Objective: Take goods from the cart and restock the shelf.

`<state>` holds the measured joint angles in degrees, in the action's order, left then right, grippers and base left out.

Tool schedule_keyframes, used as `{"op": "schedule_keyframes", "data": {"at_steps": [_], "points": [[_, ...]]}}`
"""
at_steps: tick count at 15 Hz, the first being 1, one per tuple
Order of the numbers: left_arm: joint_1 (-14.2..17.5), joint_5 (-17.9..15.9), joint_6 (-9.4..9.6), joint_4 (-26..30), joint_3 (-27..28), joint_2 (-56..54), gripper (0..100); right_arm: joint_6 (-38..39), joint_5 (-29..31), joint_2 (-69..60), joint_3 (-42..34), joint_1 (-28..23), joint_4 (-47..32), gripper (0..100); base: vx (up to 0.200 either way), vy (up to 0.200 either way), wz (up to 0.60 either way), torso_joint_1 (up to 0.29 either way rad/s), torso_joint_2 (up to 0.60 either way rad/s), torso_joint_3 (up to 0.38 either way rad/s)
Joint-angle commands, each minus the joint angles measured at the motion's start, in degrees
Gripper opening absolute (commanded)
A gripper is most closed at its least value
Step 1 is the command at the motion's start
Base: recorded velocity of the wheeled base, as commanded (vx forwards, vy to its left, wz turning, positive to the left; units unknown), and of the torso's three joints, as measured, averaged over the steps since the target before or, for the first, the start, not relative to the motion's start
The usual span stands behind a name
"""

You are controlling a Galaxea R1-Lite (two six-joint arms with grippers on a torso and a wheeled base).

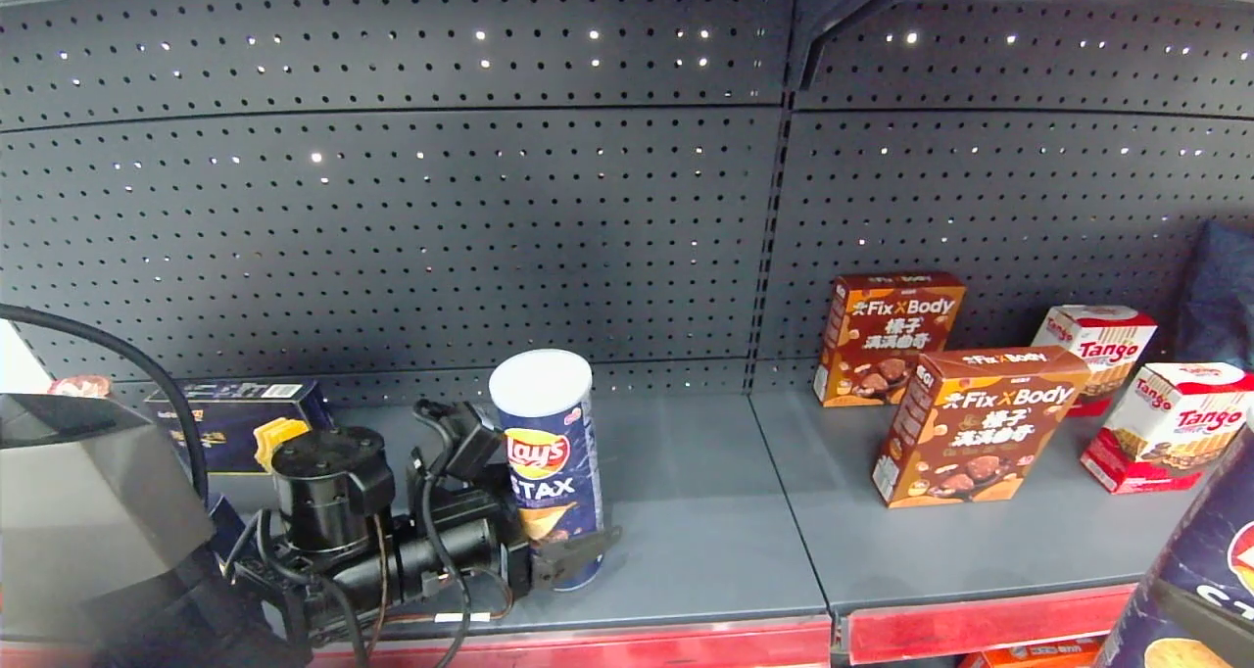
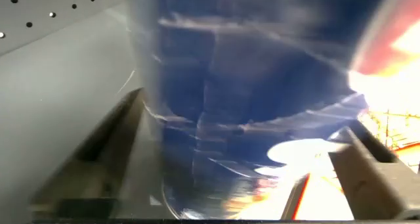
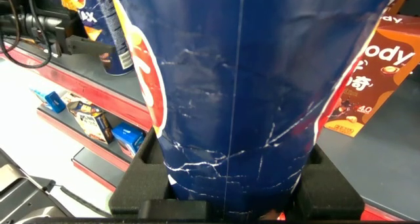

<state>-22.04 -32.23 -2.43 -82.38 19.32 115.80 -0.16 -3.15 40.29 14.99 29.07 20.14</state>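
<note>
Left gripper (image 1: 566, 550): my fingers are open around the lower body of the tall blue cylindrical chip can with a white plastic lid (image 1: 549, 453). I judge the shelf keeps it steady after set-down.
Can position: upright on the grey metal shelf board (image 1: 686, 511), in the left bay near the front edge. The base appears seated.
Right gripper (image 3: 230, 184): my black foam pads (image 3: 141, 181) pinch a second blue chip can (image 3: 236, 86), held off the shelf front, probably next to go on.
Can appearance: glossy dark blue wrap, red-and-yellow emblem, crisps pictured low down. The second one shows fine white scuffs.
Surroundings: two brown cardboard biscuit boxes (image 1: 980, 423) stand in the right bay, close together.
</note>
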Motion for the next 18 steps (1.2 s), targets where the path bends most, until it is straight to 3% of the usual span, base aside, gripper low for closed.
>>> {"op": "schedule_keyframes", "data": {"at_steps": [1,14,18], "points": [[-0.1,0.0,0.05,-0.1,-0.7,0.0,100,0.0,0.0,0.0,-0.1,0.0,0.0,0,0.0,0.0,0.0,0.0,0.0,0.0],[0.9,0.1,0.32,-2.6,-13.3,-11.0,100,0.0,-0.2,-1.6,-1.5,-0.9,0.0,0,0.0,0.0,0.0,0.0,0.0,0.0],[4.8,0.0,1.9,-2.7,-15.6,-11.7,100,0.0,-0.1,-2.1,-1.5,-0.9,0.0,0,0.0,0.0,0.0,0.0,0.0,0.0]]}}
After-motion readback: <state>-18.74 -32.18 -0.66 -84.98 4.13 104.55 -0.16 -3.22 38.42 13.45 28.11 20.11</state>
